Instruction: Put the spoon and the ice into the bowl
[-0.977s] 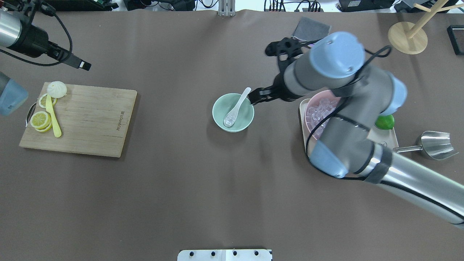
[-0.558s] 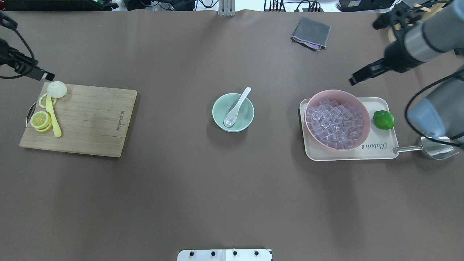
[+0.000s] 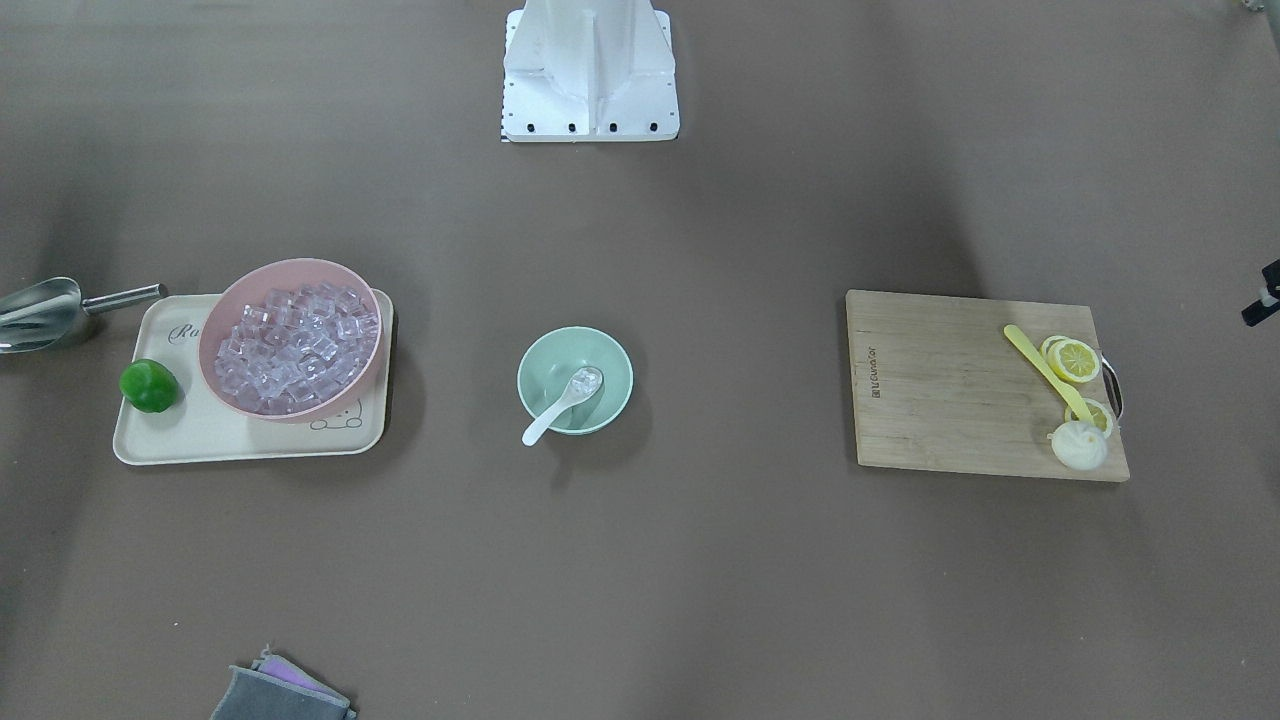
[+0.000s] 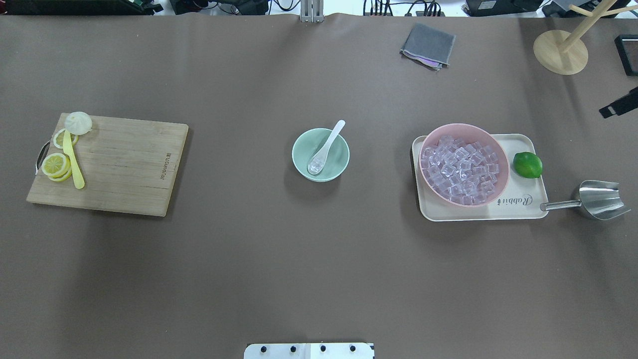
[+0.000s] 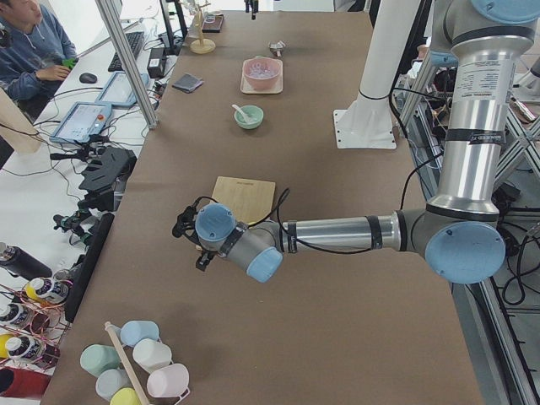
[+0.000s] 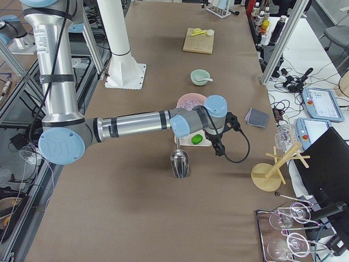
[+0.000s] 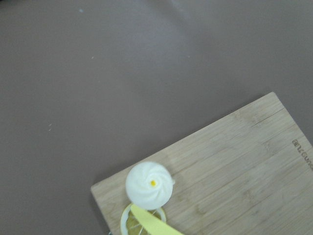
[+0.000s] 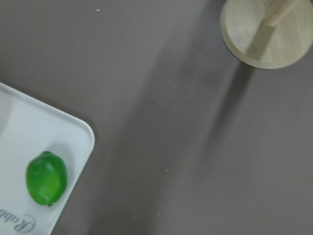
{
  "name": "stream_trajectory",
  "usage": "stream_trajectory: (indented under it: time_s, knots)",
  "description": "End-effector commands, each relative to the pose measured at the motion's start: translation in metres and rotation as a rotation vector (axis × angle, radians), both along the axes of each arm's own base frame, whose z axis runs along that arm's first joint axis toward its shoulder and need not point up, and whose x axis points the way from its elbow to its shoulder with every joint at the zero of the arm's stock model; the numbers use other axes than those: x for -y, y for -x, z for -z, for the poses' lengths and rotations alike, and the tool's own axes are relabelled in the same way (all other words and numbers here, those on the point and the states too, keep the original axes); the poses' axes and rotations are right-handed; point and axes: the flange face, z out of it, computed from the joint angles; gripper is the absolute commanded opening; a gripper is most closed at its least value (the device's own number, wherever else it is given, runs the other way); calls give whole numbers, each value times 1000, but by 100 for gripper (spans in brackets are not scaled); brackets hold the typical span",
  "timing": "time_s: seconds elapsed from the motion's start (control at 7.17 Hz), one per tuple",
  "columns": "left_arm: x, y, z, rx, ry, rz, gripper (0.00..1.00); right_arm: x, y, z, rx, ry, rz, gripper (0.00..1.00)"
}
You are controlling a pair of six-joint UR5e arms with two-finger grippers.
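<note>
The mint-green bowl (image 4: pixel 341 166) stands mid-table, also in the front view (image 3: pixel 611 356). The white spoon (image 4: pixel 326 145) lies in it, scoop down inside and handle over the far rim; it also shows in the front view (image 3: pixel 556 408). Clear ice (image 4: pixel 314 165) sits in the scoop. My right gripper (image 4: pixel 618 107) shows only as a black tip at the overhead view's right edge, far from the bowl. My left gripper (image 5: pixel 187 240) is beyond the cutting board's end, far from the bowl. I cannot tell whether either is open or shut.
A pink bowl (image 4: pixel 463 126) full of ice cubes (image 4: pixel 461 169) and a lime (image 4: pixel 527 165) sit on a cream tray (image 4: pixel 518 207). A steel scoop (image 4: pixel 600 199) lies right of it. A cutting board (image 4: pixel 124 164) with lemon slices is left. A grey cloth (image 4: pixel 427 45) and wooden stand (image 4: pixel 559 52) are at the back.
My right arm has pulled away from the bowl to the far right edge. My left arm has drawn out past the left edge. The spoon stays in the bowl.
</note>
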Motion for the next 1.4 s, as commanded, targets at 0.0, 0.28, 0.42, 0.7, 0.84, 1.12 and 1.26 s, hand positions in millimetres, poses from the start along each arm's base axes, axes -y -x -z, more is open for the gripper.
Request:
stream_trajectory:
  time_s: [0.0,0.28,0.42,0.7,0.84,1.12,1.26]
  knots:
    - [-4,22,-20,74,32,45,97,-11,-60,-46,11,75,-90,100]
    - [-4,32,-26,128,89,49,97,-29,-72,-66,11,109,-109,100]
    - [-4,32,-19,131,131,46,97,-39,-73,-76,7,124,-109,100]
    - [-5,34,-11,160,170,55,98,-43,-73,-91,3,147,-109,100]
    - [-21,34,-23,184,191,60,98,-43,-72,-95,2,156,-109,100]
    - [-14,41,-10,291,139,108,98,-46,-72,-107,0,179,-109,100]
    - [-9,48,-10,384,120,146,98,-50,-72,-109,3,182,-108,100]
